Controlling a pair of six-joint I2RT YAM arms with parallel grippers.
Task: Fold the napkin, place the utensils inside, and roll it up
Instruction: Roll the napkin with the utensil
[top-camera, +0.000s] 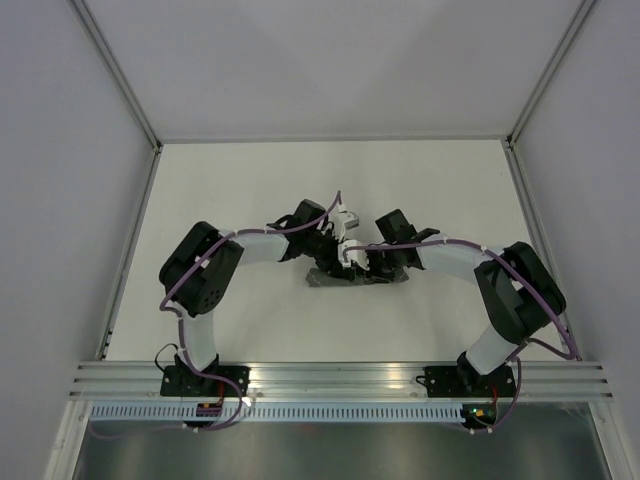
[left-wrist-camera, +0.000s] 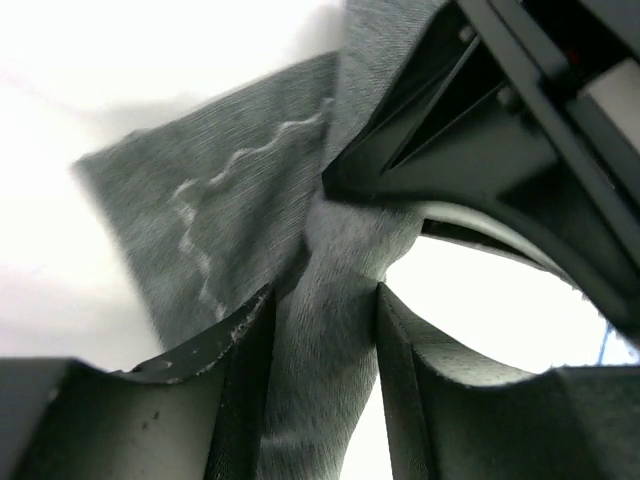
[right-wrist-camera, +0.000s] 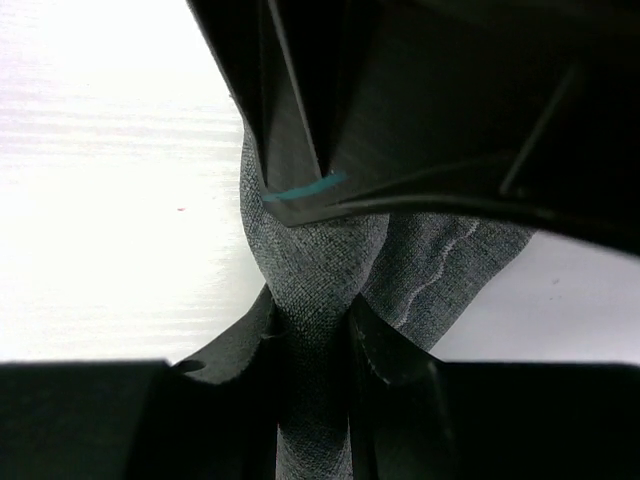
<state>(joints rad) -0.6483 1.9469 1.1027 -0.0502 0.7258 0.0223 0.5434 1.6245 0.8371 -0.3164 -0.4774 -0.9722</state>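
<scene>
The dark grey napkin (top-camera: 325, 279) lies bunched into a narrow roll at mid-table, mostly hidden under both grippers. My left gripper (top-camera: 332, 262) is partly open around the roll; in the left wrist view (left-wrist-camera: 322, 350) the cloth (left-wrist-camera: 230, 200) fills the gap between the fingers (left-wrist-camera: 245, 370), and a flap with a wavy stitched line spreads to the left. My right gripper (top-camera: 378, 268) is shut on the same roll from the other side, and its wrist view (right-wrist-camera: 312, 330) shows the napkin (right-wrist-camera: 320, 260) pinched between the fingers. The fork is hidden.
The white table (top-camera: 230, 190) is walled by grey panels at the left, right and back. An aluminium rail (top-camera: 340, 378) runs along the near edge, by the arm bases. The two grippers are nearly touching each other over the napkin.
</scene>
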